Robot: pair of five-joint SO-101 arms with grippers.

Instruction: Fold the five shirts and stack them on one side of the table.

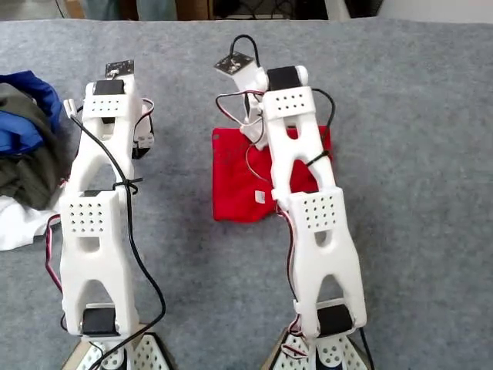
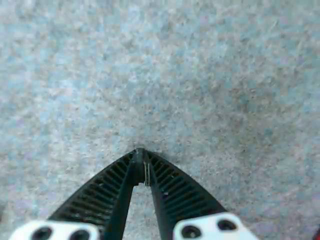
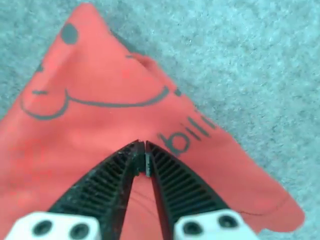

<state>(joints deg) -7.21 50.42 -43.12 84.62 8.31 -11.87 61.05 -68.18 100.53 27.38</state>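
Observation:
A folded red shirt [image 1: 240, 183] lies flat near the middle of the grey table [image 1: 416, 154]. My right arm [image 1: 296, 146] reaches over it. In the right wrist view my right gripper [image 3: 141, 148] is shut, its tips just above the red shirt [image 3: 100, 110] by its dark printed drawing, with no cloth seen between them. My left arm [image 1: 104, 154] stands to the left of the red shirt. My left gripper [image 2: 141, 156] is shut over bare grey table [image 2: 200, 75]. A heap of unfolded shirts lies at the table's left edge: blue [image 1: 23, 116], olive [image 1: 31, 169] and white [image 1: 19, 220].
Cables run along both arms. Bare grey table lies to the right of the red shirt and along the far edge. Chair or furniture legs stand beyond the far edge.

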